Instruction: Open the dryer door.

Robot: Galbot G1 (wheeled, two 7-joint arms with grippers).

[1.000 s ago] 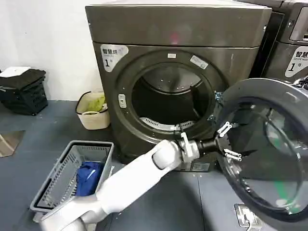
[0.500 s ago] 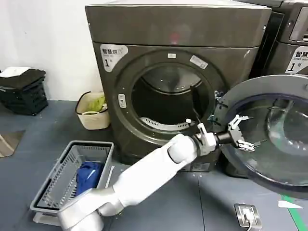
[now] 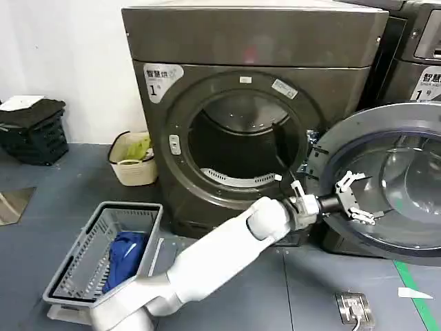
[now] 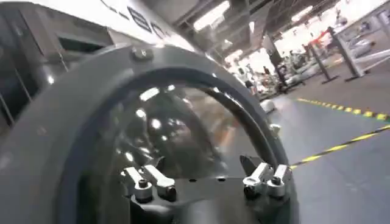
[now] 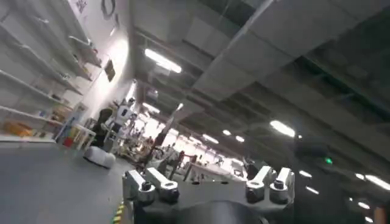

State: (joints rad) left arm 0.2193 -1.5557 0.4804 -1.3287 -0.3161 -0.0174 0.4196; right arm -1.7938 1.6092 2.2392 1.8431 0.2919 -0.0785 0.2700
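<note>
The dryer stands with its round mouth uncovered, the white "1" sticker at its upper left corner. The dryer door is swung wide on the dryer's right side, hinged at the rim of the mouth, its grey inner rim and glass facing outward, and it covers the front of the second machine just beside the dryer.

The left gripper reaches across the foot of the dryer to the door's inner face — its fingers are spread apart and clasp nothing, their tips at the grey rim and glass on the side nearest the dryer. In the left wrist view the left gripper shows the same splayed fingers before the door's curved rim.

The right gripper points up toward a ceiling, fingers parted and empty.

On the floor to the dryer's left — a grey laundry basket with blue cloth inside, and a cream bin near the wall.
</note>
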